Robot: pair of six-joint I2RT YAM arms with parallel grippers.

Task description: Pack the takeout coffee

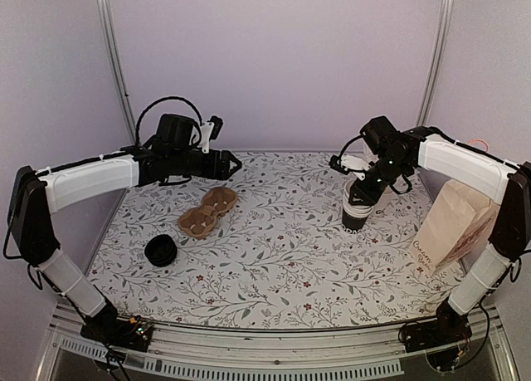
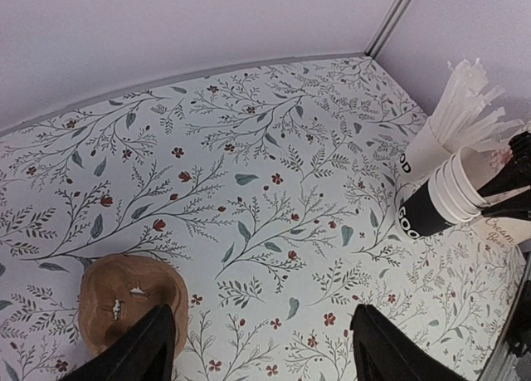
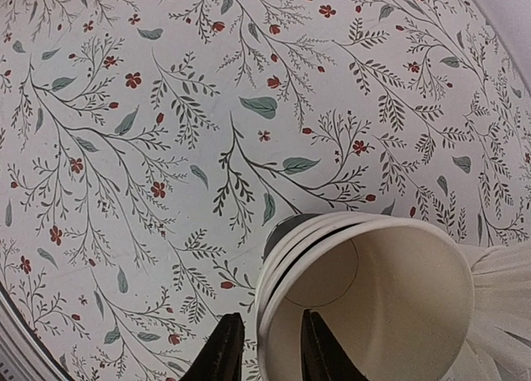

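Right end effector (image 3: 270, 315) straddles the cup stack (image 3: 365, 306) rim; grip cannot be confirmed. Left end effector (image 2: 261, 310) stands spread. Hazard: several cups lifting together.

From above, the right hand (image 1: 365, 186) covers the top of the stack of nested white-and-black paper cups (image 1: 355, 213). At the right wrist, the picture's lower edge cuts off that stack's rim. Whether the fingers (image 3: 226, 352) astride the rim press it cannot be told. A finger of the left hand (image 2: 259, 335) hides the near edge of the brown pulp cup carrier (image 2: 124, 294).
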